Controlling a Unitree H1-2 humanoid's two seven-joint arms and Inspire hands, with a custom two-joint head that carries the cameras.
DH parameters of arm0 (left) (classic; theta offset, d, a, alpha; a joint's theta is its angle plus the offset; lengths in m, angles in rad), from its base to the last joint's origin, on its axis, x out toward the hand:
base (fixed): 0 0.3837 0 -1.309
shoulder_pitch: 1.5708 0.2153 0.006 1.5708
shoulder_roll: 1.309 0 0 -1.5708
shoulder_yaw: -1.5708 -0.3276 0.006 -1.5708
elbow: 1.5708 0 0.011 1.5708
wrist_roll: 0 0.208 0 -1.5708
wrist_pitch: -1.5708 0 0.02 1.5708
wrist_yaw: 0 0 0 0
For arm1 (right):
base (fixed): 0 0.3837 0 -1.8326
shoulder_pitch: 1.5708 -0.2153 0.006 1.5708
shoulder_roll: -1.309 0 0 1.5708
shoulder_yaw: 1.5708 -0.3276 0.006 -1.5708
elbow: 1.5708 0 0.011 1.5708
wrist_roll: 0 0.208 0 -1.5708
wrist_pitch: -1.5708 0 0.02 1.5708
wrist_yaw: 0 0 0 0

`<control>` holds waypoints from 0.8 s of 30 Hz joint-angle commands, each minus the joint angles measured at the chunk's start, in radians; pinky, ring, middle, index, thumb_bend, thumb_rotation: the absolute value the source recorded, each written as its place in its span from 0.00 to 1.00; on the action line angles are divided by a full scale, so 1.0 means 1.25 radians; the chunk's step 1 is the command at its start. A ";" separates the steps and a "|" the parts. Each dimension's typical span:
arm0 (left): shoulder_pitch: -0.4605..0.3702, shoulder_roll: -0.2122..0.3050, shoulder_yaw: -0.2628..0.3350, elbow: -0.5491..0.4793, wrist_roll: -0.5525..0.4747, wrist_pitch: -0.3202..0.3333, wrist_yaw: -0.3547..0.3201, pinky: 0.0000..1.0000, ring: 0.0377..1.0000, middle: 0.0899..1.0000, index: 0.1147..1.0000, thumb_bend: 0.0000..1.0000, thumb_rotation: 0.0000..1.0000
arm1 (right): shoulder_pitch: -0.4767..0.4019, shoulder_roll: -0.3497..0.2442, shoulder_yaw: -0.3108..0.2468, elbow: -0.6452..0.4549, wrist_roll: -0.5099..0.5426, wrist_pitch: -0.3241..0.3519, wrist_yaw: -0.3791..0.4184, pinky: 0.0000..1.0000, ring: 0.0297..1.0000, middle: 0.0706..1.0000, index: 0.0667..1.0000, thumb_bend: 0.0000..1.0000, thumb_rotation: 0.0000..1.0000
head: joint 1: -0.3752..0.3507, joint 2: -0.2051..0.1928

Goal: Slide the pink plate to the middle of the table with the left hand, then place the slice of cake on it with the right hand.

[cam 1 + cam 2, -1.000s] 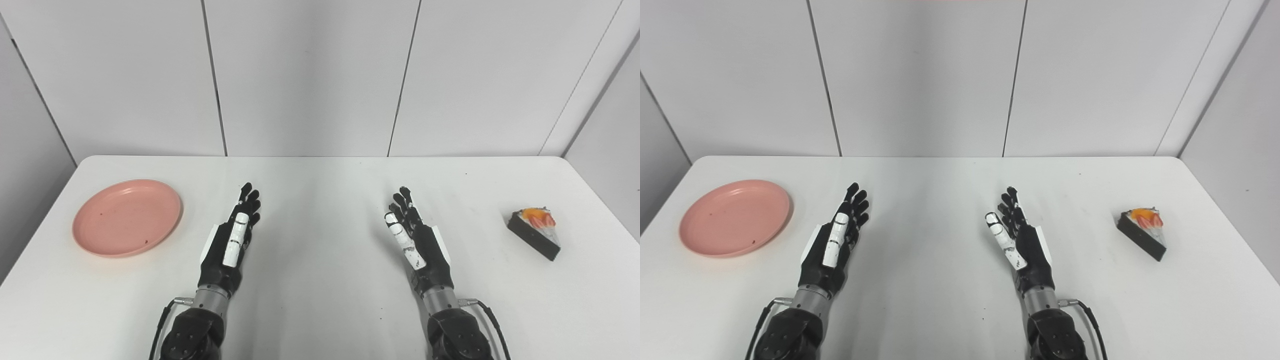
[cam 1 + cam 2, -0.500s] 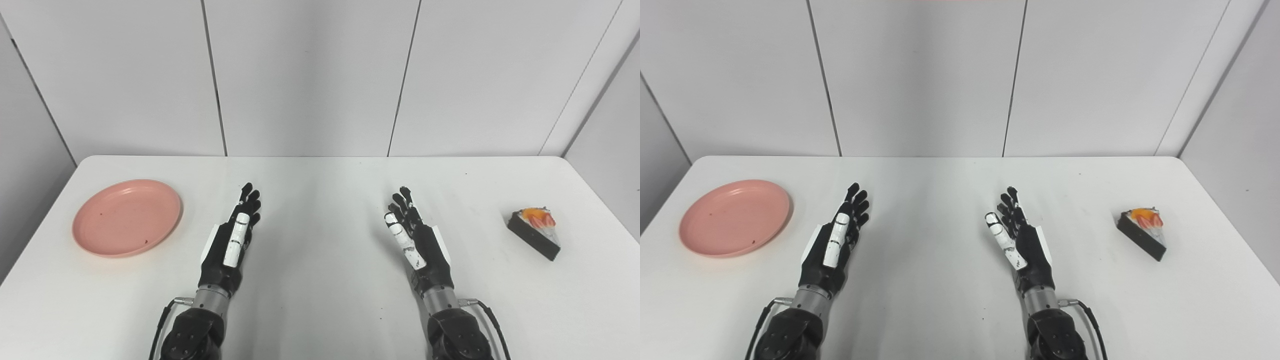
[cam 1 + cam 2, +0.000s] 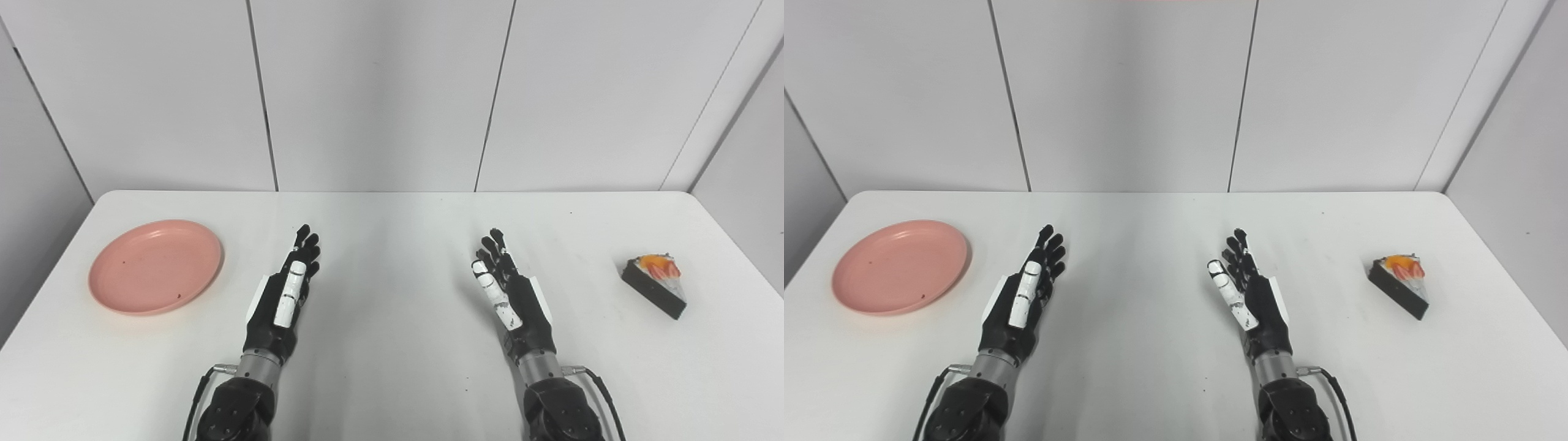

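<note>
Shallow round pink plastic plate at the white desk far left, light, stiff, slippery, best pushed at its rim; soft, crushable dark wedge of fruit-topped cake far right, for its firm sides; left robot hand and right robot hand both empty, fingers extended.

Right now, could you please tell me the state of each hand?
Left hand: open, fingers extended, holding nothing.
Right hand: open, fingers extended, holding nothing.

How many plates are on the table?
1. The pink plate sits at the left side of the white table, empty, apart from the left hand. Nothing seems hidden.
</note>
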 commanded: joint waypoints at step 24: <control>-0.116 0.011 0.116 0.093 -0.010 -0.080 0.120 0.91 0.92 0.92 0.92 0.65 0.98 | 0.014 -0.036 -0.035 0.007 0.077 -0.027 0.047 1.00 0.96 0.99 1.00 0.49 0.75 | 0.252 -0.066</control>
